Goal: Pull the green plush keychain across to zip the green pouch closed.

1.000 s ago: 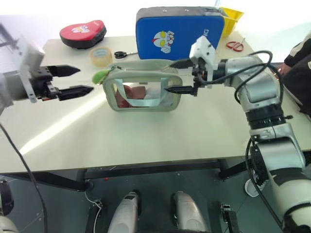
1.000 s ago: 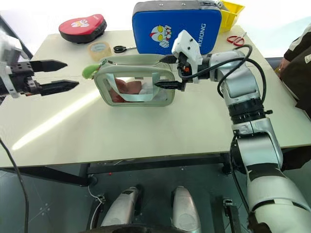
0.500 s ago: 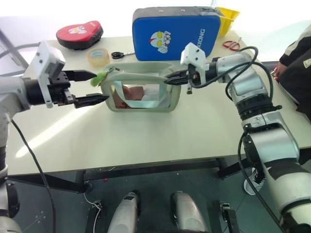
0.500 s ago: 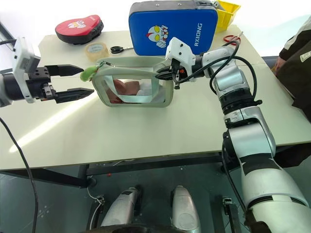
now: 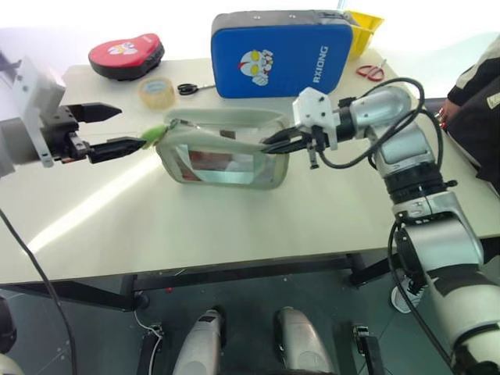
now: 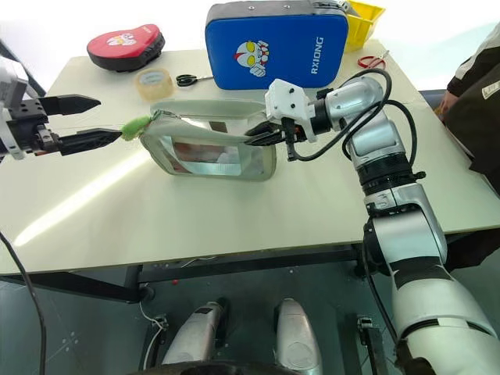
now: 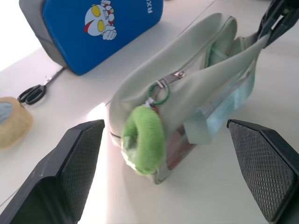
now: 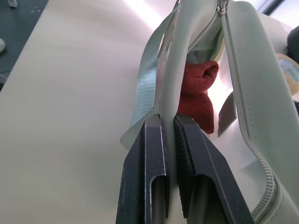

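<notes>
The right gripper is clenched on the soft rim of the pale sage-green pouch with clear plastic windows, mid-table before the blue padded pad; the left gripper gapes beside the lime-green fuzzy plush keychain at the pouch's left end. Light, squashy, likely slippery: pinch it near the ring

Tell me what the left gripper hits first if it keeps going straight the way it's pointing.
Most likely the green plush keychain: it hangs at the pouch's near end, between the open left gripper's fingers and straight ahead. Depth is hard to judge.
</notes>
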`<action>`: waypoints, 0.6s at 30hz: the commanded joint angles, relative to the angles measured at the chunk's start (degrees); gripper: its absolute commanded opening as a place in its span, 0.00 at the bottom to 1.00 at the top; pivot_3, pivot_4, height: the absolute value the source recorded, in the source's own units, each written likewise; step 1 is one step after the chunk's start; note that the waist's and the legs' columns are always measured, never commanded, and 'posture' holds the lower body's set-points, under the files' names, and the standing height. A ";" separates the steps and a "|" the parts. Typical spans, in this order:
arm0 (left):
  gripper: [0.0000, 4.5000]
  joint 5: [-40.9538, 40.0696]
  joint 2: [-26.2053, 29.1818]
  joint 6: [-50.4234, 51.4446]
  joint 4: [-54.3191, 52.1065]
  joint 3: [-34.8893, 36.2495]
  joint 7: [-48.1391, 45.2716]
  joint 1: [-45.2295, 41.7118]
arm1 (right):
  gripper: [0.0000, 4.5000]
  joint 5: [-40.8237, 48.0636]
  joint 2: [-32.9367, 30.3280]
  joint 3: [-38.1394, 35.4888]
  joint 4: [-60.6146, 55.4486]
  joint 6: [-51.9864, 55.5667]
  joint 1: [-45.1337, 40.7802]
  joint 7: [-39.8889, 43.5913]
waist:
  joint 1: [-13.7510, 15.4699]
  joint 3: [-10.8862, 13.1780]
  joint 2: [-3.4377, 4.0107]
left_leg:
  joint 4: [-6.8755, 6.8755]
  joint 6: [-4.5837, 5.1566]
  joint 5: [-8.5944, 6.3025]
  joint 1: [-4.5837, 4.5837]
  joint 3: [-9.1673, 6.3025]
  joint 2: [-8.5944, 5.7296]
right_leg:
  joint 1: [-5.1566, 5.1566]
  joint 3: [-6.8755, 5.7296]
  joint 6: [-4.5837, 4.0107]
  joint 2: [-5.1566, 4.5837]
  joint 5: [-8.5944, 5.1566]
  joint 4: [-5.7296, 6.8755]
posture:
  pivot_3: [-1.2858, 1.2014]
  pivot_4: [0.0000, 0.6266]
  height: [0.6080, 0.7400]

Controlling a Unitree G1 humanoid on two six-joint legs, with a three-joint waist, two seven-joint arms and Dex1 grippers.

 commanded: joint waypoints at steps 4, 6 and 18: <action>1.00 0.07 1.40 -1.29 -0.89 1.86 -0.80 0.55 | 0.01 4.28 -0.09 -2.84 -4.24 3.23 -1.32 1.15 | -0.13 0.00 0.00 | 0.00 0.00 0.00 0.00 0.00 0.01 | -0.03 0.01 0.00 0.00 0.00 0.03 | 0.52 0.24 1.00; 1.00 0.07 1.29 -1.37 -0.79 1.84 -0.66 0.19 | 0.01 4.64 0.05 -3.04 -4.29 3.71 -1.35 0.88 | -0.06 0.00 0.00 | -0.01 0.00 0.00 0.00 0.00 0.02 | -0.04 0.01 0.00 0.01 0.00 0.04 | 0.52 0.24 1.00; 1.00 -0.11 1.36 -0.61 -2.25 1.60 -0.76 1.44 | 0.01 3.93 -0.13 -2.43 -7.09 2.03 3.20 0.18 | -0.03 0.00 0.00 | 0.00 0.00 0.00 0.00 0.00 0.02 | -0.03 0.01 0.00 0.01 0.00 0.05 | 0.52 0.24 1.00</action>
